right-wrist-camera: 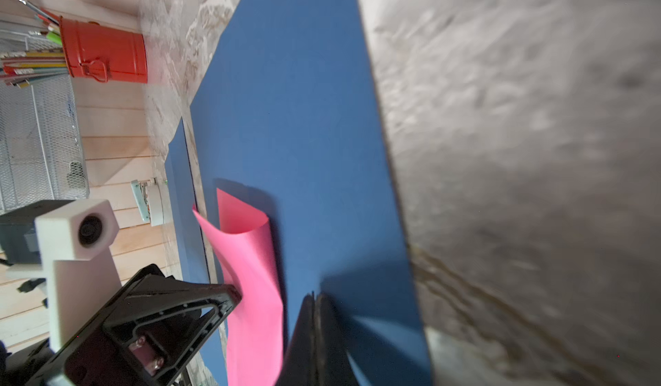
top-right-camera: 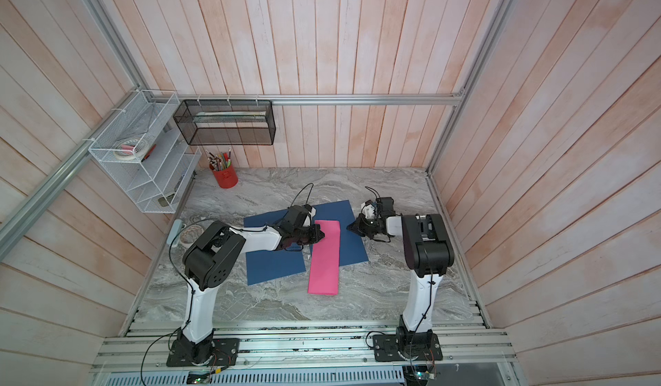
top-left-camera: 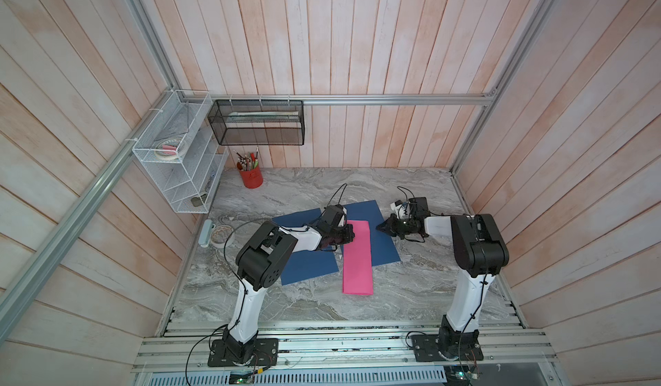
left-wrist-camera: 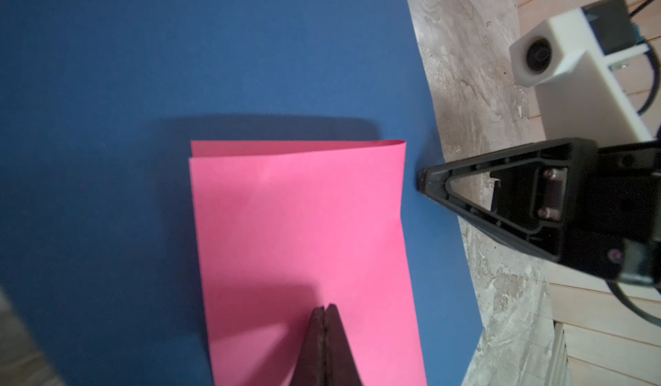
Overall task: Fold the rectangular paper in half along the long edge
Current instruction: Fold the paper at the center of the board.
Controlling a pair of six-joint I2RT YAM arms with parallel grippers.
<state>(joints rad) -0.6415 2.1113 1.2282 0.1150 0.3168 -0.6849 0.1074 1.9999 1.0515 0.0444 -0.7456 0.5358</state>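
Note:
The pink paper [top-left-camera: 357, 259] [top-right-camera: 324, 259] lies doubled over lengthwise, a long narrow strip, across the right blue sheet [top-left-camera: 379, 252] [top-left-camera: 307, 266] and the marble table. Its far end bows up, with a rounded fold on the right side [right-wrist-camera: 254, 252]. The upper layer stops slightly short of the lower one [left-wrist-camera: 304, 223]. My left gripper [top-left-camera: 352, 232] [top-right-camera: 323, 233] [left-wrist-camera: 324, 307] is shut and empty, its tip about midway across the paper near the far end. Shut and empty too, my right gripper [top-left-camera: 378, 227] [top-right-camera: 348, 227] [right-wrist-camera: 314, 294] hovers low over the blue sheet just right of the paper.
A red pencil cup [top-left-camera: 251, 177] stands at the back left. A white wire shelf [top-left-camera: 179, 166] and a black mesh basket [top-left-camera: 257, 123] hang on the walls. A small dish and holder [top-left-camera: 218, 234] sit at the left table edge. Wooden walls enclose three sides.

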